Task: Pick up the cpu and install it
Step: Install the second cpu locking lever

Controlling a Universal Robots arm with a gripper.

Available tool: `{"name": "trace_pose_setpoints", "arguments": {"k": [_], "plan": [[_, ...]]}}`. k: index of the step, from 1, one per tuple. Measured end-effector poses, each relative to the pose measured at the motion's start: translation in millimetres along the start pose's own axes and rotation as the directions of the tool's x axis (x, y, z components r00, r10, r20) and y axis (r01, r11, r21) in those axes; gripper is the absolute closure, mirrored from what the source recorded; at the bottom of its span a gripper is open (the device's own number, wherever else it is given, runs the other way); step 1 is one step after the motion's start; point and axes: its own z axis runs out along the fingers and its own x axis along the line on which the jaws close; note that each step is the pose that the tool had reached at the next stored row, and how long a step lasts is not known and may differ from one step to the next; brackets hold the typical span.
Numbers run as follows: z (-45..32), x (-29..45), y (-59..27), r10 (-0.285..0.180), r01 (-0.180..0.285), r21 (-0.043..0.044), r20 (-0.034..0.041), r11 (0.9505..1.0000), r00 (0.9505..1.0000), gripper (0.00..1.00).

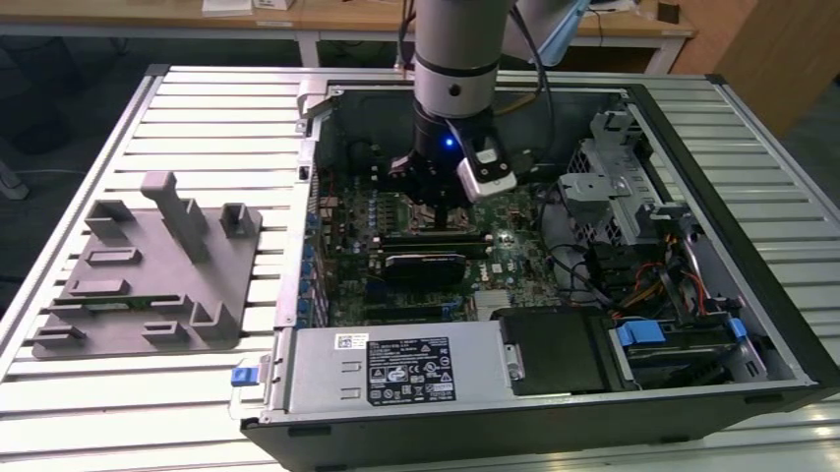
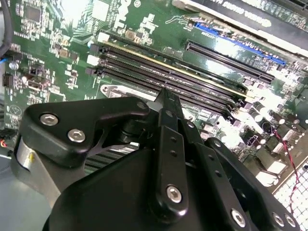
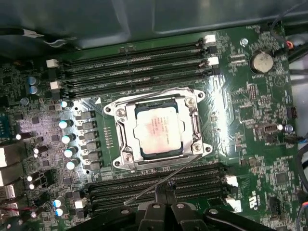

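Observation:
The cpu [image 3: 158, 131] is a shiny silver square lying flat inside the socket frame [image 3: 120, 139] on the green motherboard [image 3: 250, 120]. A thin metal lever [image 3: 163, 180] runs slantwise from the socket toward my gripper [image 3: 162, 192]. In the second wrist view the black fingers [image 2: 166, 125] meet at one tip, so my gripper [image 2: 166, 96] is shut with nothing seen in it, just above the board beside the memory slots [image 2: 183, 72]. In the exterior view my gripper [image 1: 438, 202] reaches down into the open computer case [image 1: 735, 295], covering the socket area.
A grey plastic tray [image 1: 145, 265] with upright posts lies on the slatted table at the exterior view's left. Inside the case are a power supply [image 1: 393, 369], a metal drive cage [image 1: 617, 187] and cables [image 1: 656, 285]. Capacitors [image 3: 67, 139] line one side of the socket.

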Motion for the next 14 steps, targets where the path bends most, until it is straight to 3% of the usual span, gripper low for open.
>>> {"name": "trace_pose_setpoints", "arguments": {"k": [4,7,11,14], "plan": [[0.2,0.0,0.0,-0.042,0.042,-0.0200,-0.0011,0.9989,0.9991,0.89],[0.6,0.3,0.0,-0.068,0.068,-0.0295,-0.0011,0.9972,0.9977,0.89],[1.7,1.8,-0.4,-0.102,0.102,-0.0403,-0.0006,0.9939,0.9948,0.89],[2.7,4.9,-1.9,-0.113,0.112,-0.0418,-0.0003,0.9928,0.9936,0.89]]}}
